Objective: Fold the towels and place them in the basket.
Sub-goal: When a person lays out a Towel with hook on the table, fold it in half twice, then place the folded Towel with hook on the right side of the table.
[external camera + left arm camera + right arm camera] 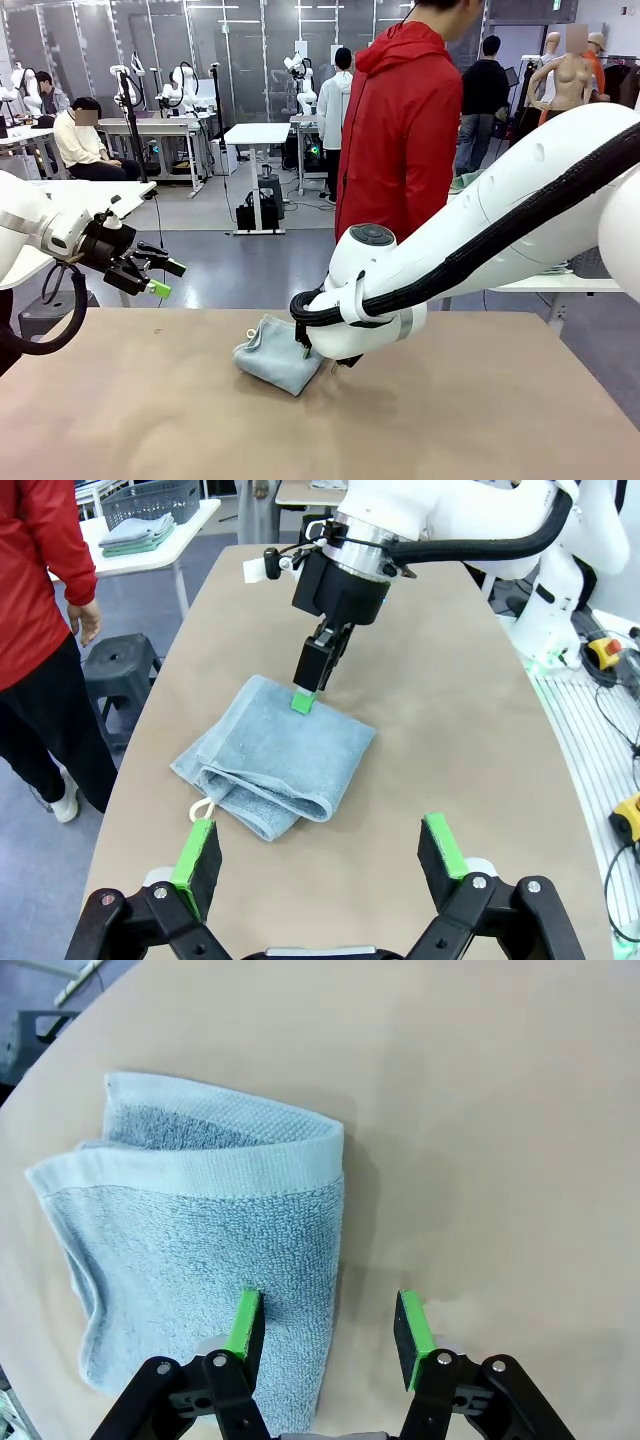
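Nubby terry towel (pixel 200 1240), matt table (pixel 490 1110)

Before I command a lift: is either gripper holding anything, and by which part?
Nothing is held: the right gripper stands open astride the blue towel's edge; the left gripper hangs open, clear of it.

Left claw (pixel 318 832) hangs spread wide over the bench (pixel 460 730); ahead lies the folded grey-blue towel (pixel 265 760), white loop (pixel 203 808) poking out, and the right claw (pixel 304 696) plants a green pad on its far edge.
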Tool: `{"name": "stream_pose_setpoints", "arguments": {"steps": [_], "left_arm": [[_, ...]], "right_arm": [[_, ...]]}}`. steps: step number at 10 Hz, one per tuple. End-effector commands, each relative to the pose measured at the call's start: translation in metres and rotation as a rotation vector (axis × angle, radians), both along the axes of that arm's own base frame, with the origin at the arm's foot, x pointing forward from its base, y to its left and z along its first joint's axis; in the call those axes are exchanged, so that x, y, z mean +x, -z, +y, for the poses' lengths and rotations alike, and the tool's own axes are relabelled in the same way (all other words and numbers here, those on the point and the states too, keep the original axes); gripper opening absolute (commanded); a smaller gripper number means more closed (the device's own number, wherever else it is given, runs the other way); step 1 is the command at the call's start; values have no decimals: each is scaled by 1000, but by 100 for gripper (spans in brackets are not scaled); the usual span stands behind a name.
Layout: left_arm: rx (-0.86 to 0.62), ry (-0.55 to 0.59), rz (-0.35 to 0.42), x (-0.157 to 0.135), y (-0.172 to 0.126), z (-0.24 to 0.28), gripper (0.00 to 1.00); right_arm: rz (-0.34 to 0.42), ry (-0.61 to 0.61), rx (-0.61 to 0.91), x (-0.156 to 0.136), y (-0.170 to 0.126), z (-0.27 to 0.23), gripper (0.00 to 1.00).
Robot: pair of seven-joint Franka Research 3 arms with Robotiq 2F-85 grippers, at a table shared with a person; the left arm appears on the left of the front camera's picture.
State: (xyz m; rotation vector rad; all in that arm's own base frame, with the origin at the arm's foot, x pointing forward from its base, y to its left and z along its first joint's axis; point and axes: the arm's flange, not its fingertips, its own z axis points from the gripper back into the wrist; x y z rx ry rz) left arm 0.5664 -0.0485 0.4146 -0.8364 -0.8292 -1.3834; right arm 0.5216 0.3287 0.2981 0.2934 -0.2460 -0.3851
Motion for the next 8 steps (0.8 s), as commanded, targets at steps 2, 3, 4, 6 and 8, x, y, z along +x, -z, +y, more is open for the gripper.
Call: {"name": "stream_pose_setpoints", "arguments": {"steps": [2,3,4,6,8], "left_arm": [[2,-7,14,0,-2,-1,100],[2,-7,14,0,-2,-1,100],[2,-7,14,0,-2,-1,100],[2,-7,14,0,-2,-1,100],[2,-7,14,0,-2,-1,100]], "right_arm": [[1,1,-2,1,-1,-2,66],[1,1,-2,1,-1,-2,66],[1,1,-2,1,-1,-2,66],[1,1,-2,1,-1,-2,66],[1,1,-2,1,-1,-2,66]]}}
